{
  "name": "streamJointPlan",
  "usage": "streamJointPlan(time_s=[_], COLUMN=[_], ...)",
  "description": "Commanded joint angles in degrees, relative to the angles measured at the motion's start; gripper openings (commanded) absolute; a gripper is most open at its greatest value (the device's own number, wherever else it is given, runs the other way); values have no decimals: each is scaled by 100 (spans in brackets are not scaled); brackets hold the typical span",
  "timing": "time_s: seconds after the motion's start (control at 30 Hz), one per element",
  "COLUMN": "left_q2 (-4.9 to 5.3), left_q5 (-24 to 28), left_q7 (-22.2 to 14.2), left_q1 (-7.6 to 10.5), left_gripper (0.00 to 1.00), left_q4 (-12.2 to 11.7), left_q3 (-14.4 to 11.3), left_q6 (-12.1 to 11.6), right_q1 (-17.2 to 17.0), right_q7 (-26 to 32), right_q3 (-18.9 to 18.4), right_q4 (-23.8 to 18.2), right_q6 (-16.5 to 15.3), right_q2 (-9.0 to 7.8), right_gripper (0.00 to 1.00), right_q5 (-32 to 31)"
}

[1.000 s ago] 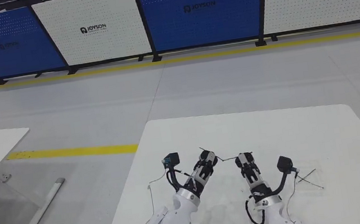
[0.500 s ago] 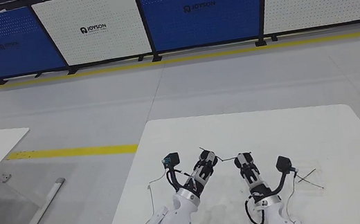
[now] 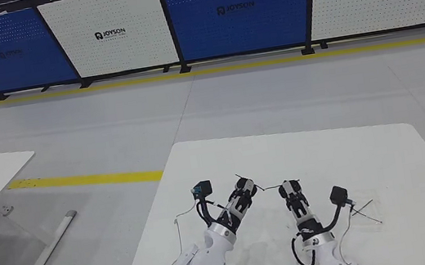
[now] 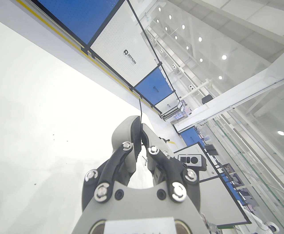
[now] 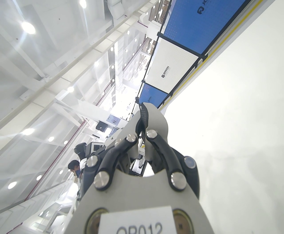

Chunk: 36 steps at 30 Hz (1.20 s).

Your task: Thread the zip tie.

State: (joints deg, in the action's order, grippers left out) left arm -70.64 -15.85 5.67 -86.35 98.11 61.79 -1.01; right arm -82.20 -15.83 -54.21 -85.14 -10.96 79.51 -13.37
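The step in hand looks like lining up the two ends, just before the tail goes into the little hole. The left gripper (image 4: 141, 124) is pinched tight on the thin black plastic zip tie (image 4: 140, 108), and a short, straight bit of the strip pokes out past its tips like a stiff thread. The right gripper (image 5: 143, 109) is pinched tight too, and a small dark stub sticks out of it; that may be the blocky head of the tie, but it is too small to be sure. Both grippers hang close together above the flat white table (image 3: 347, 145), with a thin dark line running between them in the top view. Next, I think the pointy tail must be aimed right at the tiny hole in the head and pushed through, slow and straight. The strip is skinny, smooth and bendy, so it could wobble or bow and miss. The gripper fingers are rounded grey shells with dark ridged pads inside.
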Motion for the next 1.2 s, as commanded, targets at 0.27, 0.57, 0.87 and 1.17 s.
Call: streamJointPlan(time_s=[0.27,0.57,0.87,1.17], left_q2=[0,0,0,0], left_q5=[0,0,0,0], left_q7=[0,0,0,0], left_q1=[0,0,0,0], left_gripper=[0,0,0,0], left_q4=[0,0,0,0], left_q3=[0,0,0,0], left_q6=[0,0,0,0], right_q1=[3,-97,-135,-166], right_q7=[-9,42,47,38], right_q3=[0,-92,-136,-157], right_q4=[48,-3,-42,-75], right_q6=[89,49,56,74], right_q2=[66,87,122,163], right_gripper=[0,0,0,0], right_q5=[-82,-155,-228,-282])
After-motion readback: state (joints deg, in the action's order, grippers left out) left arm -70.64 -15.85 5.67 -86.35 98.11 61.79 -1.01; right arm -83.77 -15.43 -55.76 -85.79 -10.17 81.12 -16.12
